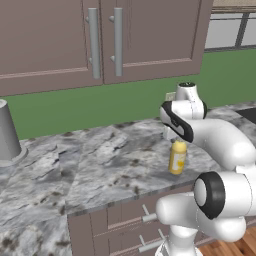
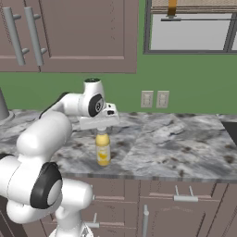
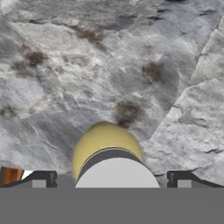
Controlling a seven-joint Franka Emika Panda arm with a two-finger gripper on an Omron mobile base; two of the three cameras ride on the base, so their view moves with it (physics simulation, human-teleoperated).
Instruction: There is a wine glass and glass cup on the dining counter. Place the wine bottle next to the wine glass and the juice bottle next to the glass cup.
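- The marbled worktop (image 1: pixel 100 160) over the brown cabinets (image 2: pixel 185 199) carries the juice bottle (image 2: pixel 102 149), which stands upright near its front edge.
- You see the gripper (image 3: pixel 112 179) directly above the white cap (image 3: pixel 117 173), with the 2 fingers spread wide on either side, holding nothing.
- The bottle's long axis is vertical, in line with the hand, so I judge a straight descent is what you need.

I read no text, brand or number anywhere. Juice bottle (image 2: pixel 102 150) label, frame centre-left: pale patch, nothing legible.
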